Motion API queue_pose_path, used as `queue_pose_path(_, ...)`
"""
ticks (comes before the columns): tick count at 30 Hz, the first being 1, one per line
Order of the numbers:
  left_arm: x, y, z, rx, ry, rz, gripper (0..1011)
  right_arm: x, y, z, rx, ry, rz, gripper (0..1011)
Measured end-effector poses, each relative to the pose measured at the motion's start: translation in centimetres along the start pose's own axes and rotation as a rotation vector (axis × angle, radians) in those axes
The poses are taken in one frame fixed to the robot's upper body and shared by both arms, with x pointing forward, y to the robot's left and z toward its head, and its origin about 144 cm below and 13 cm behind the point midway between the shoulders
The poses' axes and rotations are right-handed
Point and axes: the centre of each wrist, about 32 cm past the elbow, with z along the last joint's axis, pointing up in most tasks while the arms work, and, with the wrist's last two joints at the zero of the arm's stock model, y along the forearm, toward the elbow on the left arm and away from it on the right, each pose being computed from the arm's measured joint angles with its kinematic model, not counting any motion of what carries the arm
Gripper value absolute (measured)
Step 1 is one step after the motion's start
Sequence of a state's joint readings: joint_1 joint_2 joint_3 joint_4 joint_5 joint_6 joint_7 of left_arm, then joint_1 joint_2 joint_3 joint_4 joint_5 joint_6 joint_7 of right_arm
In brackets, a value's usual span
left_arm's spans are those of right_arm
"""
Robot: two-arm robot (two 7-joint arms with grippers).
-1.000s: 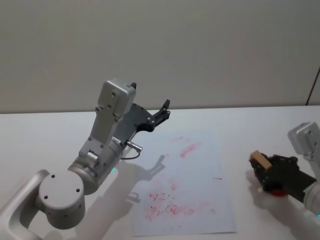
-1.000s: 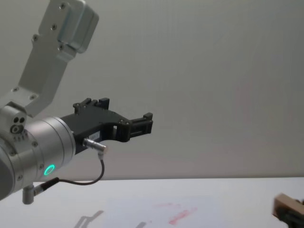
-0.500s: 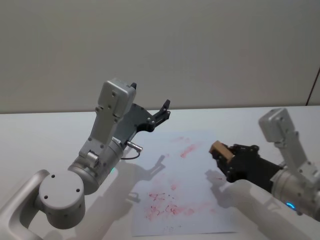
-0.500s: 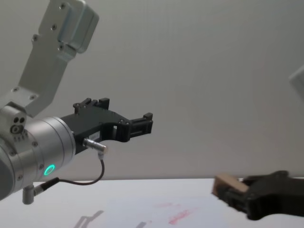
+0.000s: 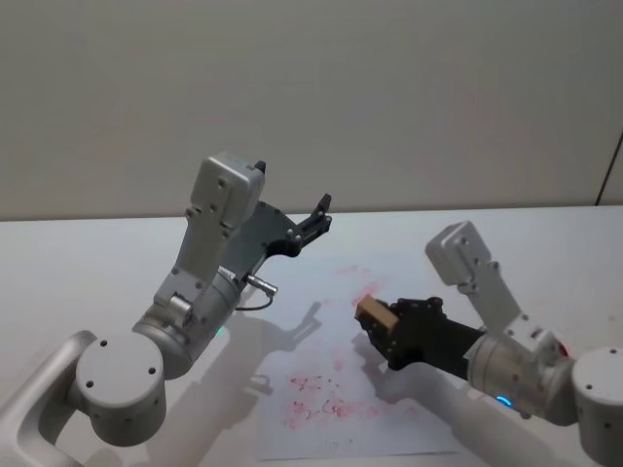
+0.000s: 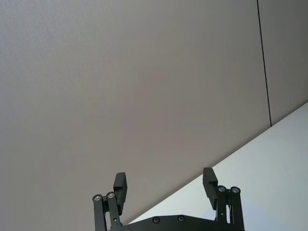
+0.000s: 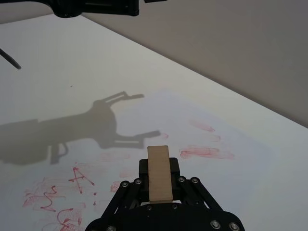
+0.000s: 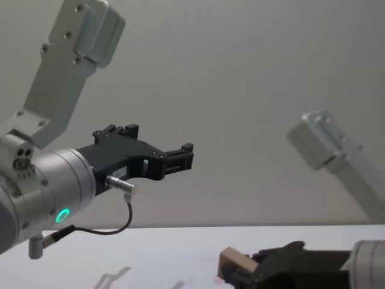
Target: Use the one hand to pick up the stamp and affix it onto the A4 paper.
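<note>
over the white tabletop, the stamp is held clenched in the right end effector above the a4 paper, where a tilted descent could smear the mark; the left end effector is parked raised, released.

Beyond the right tool I see a plain beige wall rising from the white worktop, evenly lit.

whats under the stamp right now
The A4 paper, bearing smudged red marks. The stamp is held in the right gripper above the sheet; its underside and the patch directly beneath are hidden. The left gripper is parked, raised.
</note>
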State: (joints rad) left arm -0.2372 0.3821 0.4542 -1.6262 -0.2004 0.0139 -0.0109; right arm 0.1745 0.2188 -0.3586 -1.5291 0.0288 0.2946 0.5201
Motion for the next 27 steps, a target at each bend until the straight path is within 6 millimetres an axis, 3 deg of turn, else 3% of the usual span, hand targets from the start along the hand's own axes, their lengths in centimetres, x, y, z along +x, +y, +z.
queue_pose_path(12,0.0,0.0,0.0,0.0,0.0,0.0,1001,-1.1,2.0,-0.6,-0.063,0.03,-0.002,218)
queue_pose_path(27,0.0,0.0,0.0,0.0,0.0,0.0,1001,-1.9,2.6,-1.5,-0.109,0.084,-0.032,218)
